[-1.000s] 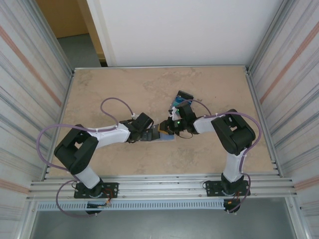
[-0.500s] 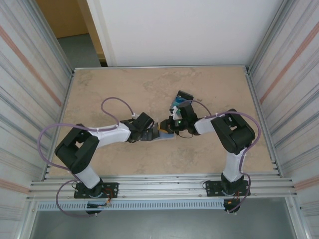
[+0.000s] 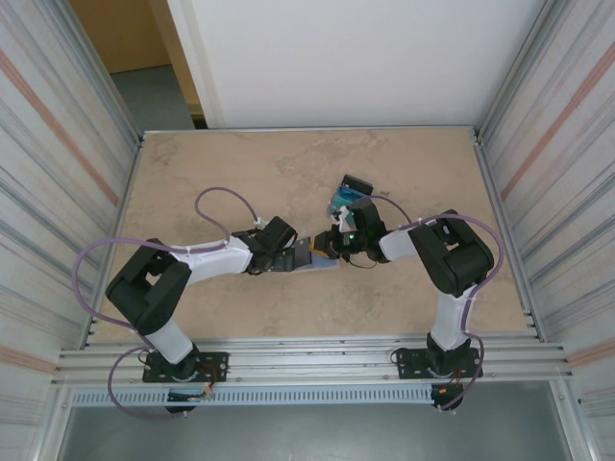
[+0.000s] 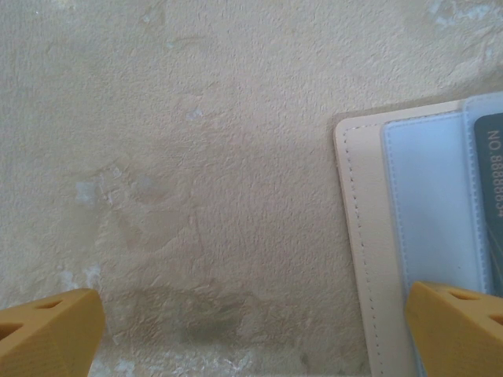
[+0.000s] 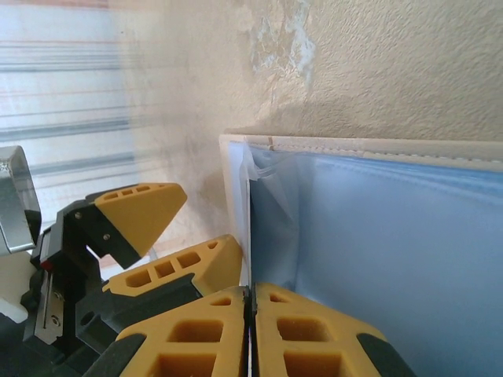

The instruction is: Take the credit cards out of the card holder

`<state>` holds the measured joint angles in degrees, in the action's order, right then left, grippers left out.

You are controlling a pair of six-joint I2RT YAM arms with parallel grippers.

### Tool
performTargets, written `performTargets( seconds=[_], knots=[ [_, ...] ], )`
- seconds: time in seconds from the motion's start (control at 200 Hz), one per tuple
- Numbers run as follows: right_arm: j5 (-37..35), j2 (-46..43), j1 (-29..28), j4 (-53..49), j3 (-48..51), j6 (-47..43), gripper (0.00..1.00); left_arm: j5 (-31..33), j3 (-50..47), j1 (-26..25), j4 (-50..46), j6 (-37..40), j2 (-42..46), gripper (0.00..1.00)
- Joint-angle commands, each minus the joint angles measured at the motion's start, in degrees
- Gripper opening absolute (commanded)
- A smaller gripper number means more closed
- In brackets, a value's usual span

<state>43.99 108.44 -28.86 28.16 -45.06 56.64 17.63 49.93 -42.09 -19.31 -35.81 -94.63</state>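
We find the wallet lying spread open and flat on the table near its middle, between the two claws. A dark teal card sits tucked in its light blue pocket, so we judge removal not done; how many cards it holds we cannot tell. The right claw is pressed closed at the pocket's mouth over a thin pale edge; whether that edge is a card we cannot tell. The left claw stands wide apart, holding nothing, one finger over the wallet's beige border.

Room: the claws crowd each other, and a few cards lie just beyond the right one. Bare table stretches leftward and to the far side, with the walls well apart.
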Motion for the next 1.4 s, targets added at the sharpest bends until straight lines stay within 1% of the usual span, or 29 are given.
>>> performTargets(
  seconds=[0.0,0.456,0.947,1.393],
  knots=[
    [1.33,0.15,0.82,1.17,1.11,1.02,0.11,1.18,1.21,-0.13,-2.40,-0.32,-1.04,0.99],
    [1.89,1.68,0.82,1.15,0.88,0.75,0.11,-1.67,4.61,-0.12,-0.66,1.87,2.34,0.99],
    [1.89,1.75,0.82,1.19,0.85,0.84,0.12,-5.27,6.05,-0.19,1.77,3.99,-2.85,0.99],
    [2.20,1.07,1.18,2.29,1.73,1.34,0.12,-5.19,3.95,0.42,0.15,3.30,-4.24,0.99]
  ],
)
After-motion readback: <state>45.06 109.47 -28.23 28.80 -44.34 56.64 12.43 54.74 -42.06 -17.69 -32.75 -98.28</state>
